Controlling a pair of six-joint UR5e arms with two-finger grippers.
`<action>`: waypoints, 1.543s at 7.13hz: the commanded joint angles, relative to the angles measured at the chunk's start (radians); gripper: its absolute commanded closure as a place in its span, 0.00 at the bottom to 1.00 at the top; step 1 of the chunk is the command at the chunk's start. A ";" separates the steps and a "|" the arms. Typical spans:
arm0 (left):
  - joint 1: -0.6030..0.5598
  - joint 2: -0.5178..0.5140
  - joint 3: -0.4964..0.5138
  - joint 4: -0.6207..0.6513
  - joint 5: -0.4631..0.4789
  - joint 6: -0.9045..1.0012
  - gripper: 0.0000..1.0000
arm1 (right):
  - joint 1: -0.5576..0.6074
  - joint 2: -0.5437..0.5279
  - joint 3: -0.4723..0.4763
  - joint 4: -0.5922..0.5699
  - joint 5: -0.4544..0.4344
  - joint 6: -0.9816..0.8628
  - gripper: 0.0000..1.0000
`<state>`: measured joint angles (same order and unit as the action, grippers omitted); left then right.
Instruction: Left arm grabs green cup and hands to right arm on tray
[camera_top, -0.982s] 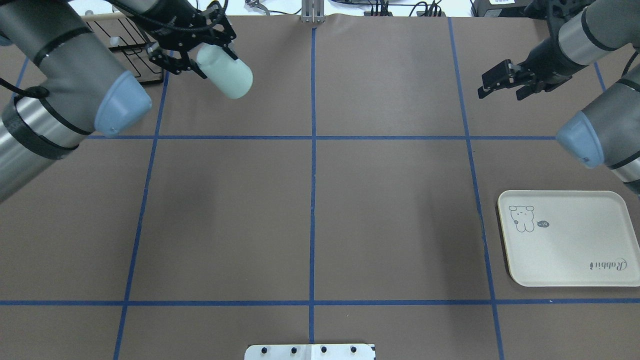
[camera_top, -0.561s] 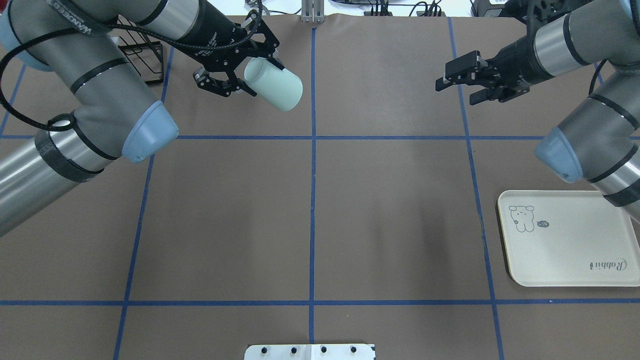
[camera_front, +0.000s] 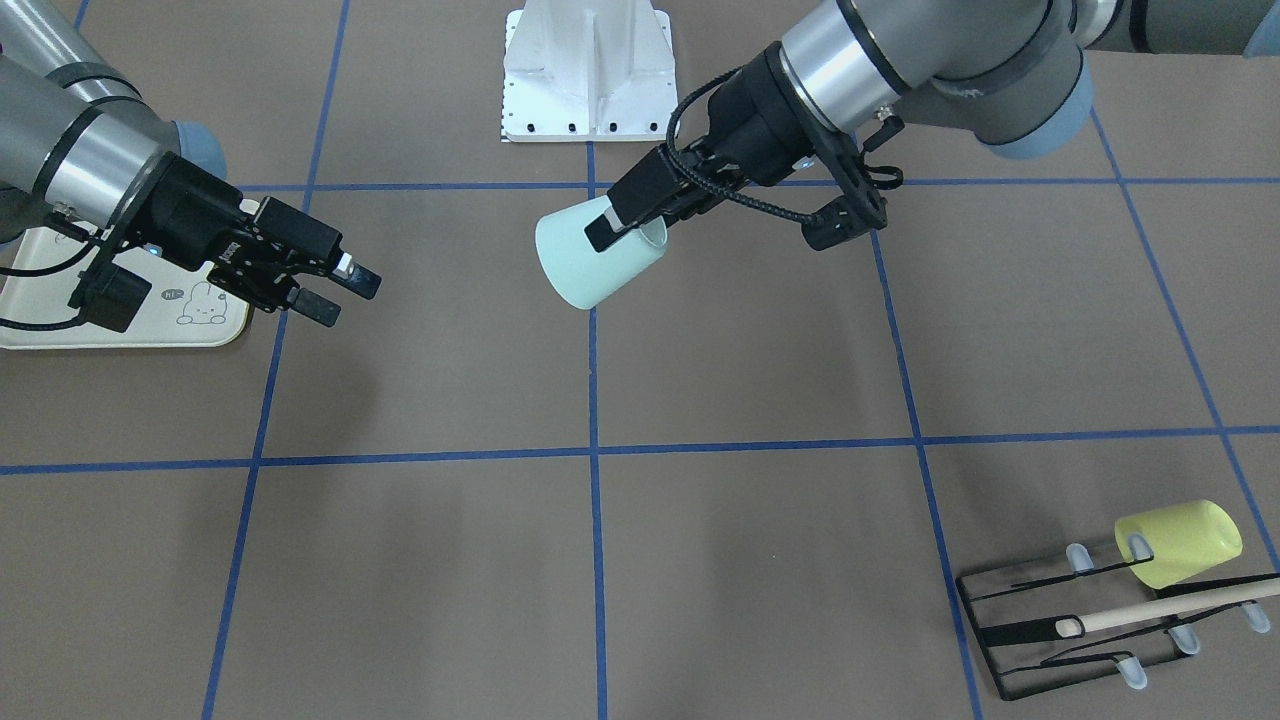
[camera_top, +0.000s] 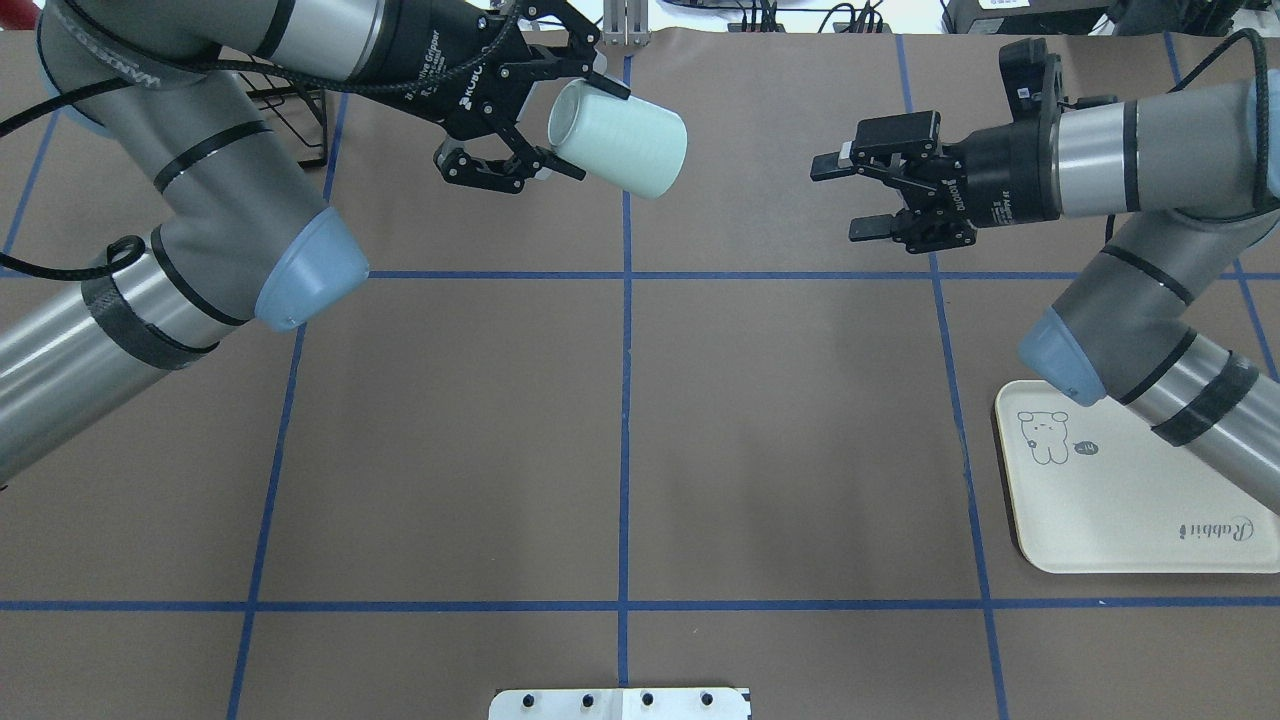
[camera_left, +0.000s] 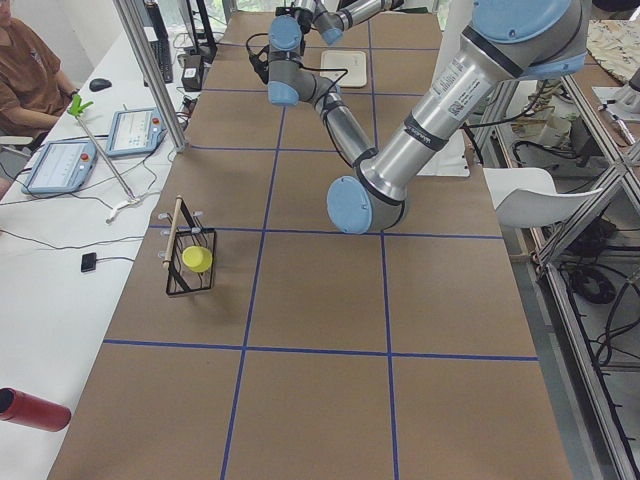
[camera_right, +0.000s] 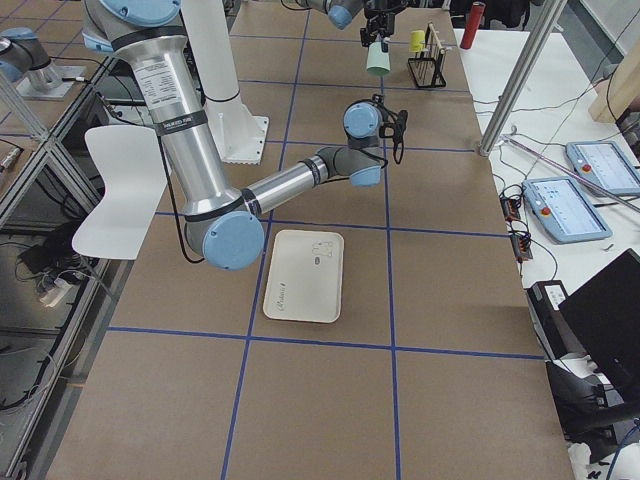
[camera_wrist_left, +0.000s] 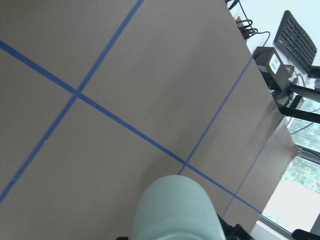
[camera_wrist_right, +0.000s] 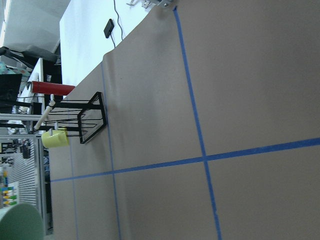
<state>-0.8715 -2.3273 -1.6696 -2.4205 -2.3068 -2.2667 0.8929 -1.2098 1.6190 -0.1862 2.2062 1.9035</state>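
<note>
My left gripper (camera_top: 565, 125) is shut on the rim of the pale green cup (camera_top: 620, 137) and holds it on its side in the air, over the centre line at the far part of the table. The cup's base points toward my right gripper. The front-facing view shows one finger on the outside of the cup (camera_front: 592, 262). The cup also fills the bottom of the left wrist view (camera_wrist_left: 177, 210). My right gripper (camera_top: 845, 195) is open and empty, level with the cup, a gap to its right. The cream tray (camera_top: 1150, 500) lies bare at the near right.
A black wire rack (camera_front: 1080, 630) with a yellow cup (camera_front: 1180, 540) and a wooden stick stands at the far left corner. Blue tape lines grid the brown table cover. A white mount plate (camera_front: 585, 70) sits at the robot's edge.
My left arm has carried the green cup to the right, up to the centre line. My right gripper has moved left toward it, still open.
</note>
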 joint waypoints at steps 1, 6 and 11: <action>0.034 0.003 -0.015 -0.163 0.000 -0.191 1.00 | -0.130 -0.010 -0.004 0.280 -0.193 0.212 0.01; 0.055 0.065 -0.084 -0.295 0.009 -0.349 1.00 | -0.195 0.002 -0.002 0.529 -0.335 0.410 0.02; 0.123 0.078 -0.067 -0.501 0.158 -0.552 1.00 | -0.246 0.010 -0.005 0.611 -0.321 0.282 0.02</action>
<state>-0.7571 -2.2541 -1.7389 -2.8762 -2.1649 -2.7673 0.6529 -1.2001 1.6138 0.4227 1.8847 2.2063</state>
